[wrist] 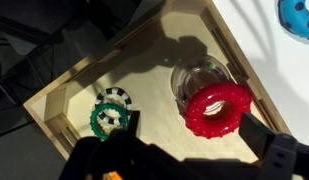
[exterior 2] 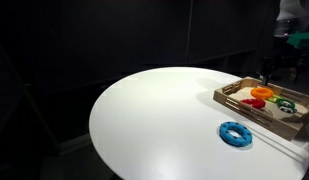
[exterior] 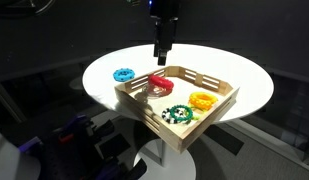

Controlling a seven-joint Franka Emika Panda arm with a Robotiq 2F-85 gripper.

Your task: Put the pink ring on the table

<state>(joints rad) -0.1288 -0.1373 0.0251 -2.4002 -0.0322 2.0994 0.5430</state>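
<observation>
Black two-finger gripper (exterior: 161, 57) hangs above the square wooden tray (exterior: 209, 122); its jaws are spread wide open. Just beneath, the reddish-pink bumpy plastic ring (exterior: 158, 82) is inside the tray, not on the round white table (exterior: 99, 85). A blue ring (exterior: 124, 74) lies on the table beside the tray.

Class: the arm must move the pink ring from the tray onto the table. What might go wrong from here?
1. The pink ring lies close to the tray wall, so the jaws might strike wood.
2. The blue ring lies on the table beside the tray; setting down there might knock it.
</observation>
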